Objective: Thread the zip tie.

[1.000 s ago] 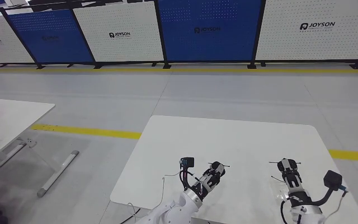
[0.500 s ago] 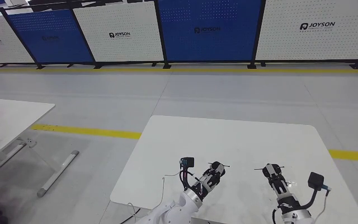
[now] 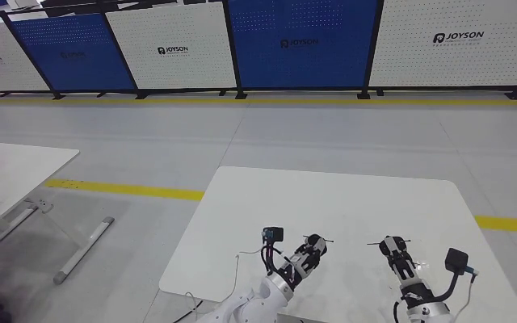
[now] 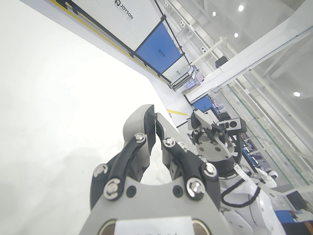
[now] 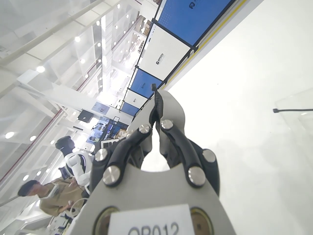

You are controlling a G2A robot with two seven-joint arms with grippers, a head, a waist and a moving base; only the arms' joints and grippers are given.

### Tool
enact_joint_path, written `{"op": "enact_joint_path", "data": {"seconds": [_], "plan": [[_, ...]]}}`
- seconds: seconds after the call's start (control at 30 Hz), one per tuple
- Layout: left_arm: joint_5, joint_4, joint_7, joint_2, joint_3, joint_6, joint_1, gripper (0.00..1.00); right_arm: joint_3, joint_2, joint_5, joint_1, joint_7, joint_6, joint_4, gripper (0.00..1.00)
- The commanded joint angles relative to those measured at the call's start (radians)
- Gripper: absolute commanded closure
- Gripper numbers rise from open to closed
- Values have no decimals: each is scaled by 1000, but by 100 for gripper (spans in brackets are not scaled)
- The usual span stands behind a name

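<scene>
My right gripper (image 5: 155, 96) is shut on a black zip tie (image 5: 153, 87). The strip runs up between the fingers and its end pokes out past the tips. In the top view this gripper (image 3: 390, 241) hangs over the near part of the white table (image 3: 323, 194), right of centre. My left gripper (image 4: 155, 116) is shut, its pads meeting at the tips, and it holds a black zip tie too. It sits a short way to the left (image 3: 317, 241), and its wrist view shows the right gripper (image 4: 195, 117) close beside it.
A third black zip tie (image 5: 291, 110) lies on a clear sheet or tray (image 5: 298, 123) on the table beside the right arm. The table's far half is bare white surface. Beyond it are a grey floor, a yellow line and blue and white panels (image 3: 303, 44).
The right arm moved left toward the left gripper between one second and half a second ago, then held still. The left arm has barely moved.
</scene>
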Motion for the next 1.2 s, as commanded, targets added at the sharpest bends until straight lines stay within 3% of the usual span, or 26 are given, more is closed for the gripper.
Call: {"op": "enact_joint_path", "data": {"seconds": [0.0, 0.2, 0.53, 0.67, 0.83, 1.17], "plan": [[21, 3, -12, 0, 6, 6, -3, 100, 0, 0, 0, 0, 0, 0, 0, 100], [79, 33, -50, -6, 41, -1, -22, 100, 0, 0, 0, 0, 0, 0, 0, 100], [63, 35, -46, -9, 43, -14, -25, 100, 0, 0, 0, 0, 0, 0, 0, 100], [66, 41, -64, -6, 23, -58, -39, 100, 0, 0, 0, 0, 0, 0, 0, 100], [104, 71, -130, 4, 2, -145, -55, 100, 0, 0, 0, 0, 0, 0, 0, 100], [100, 72, -129, 4, 0, -147, -55, 100, 0, 0, 0, 0, 0, 0, 0, 100]]}}
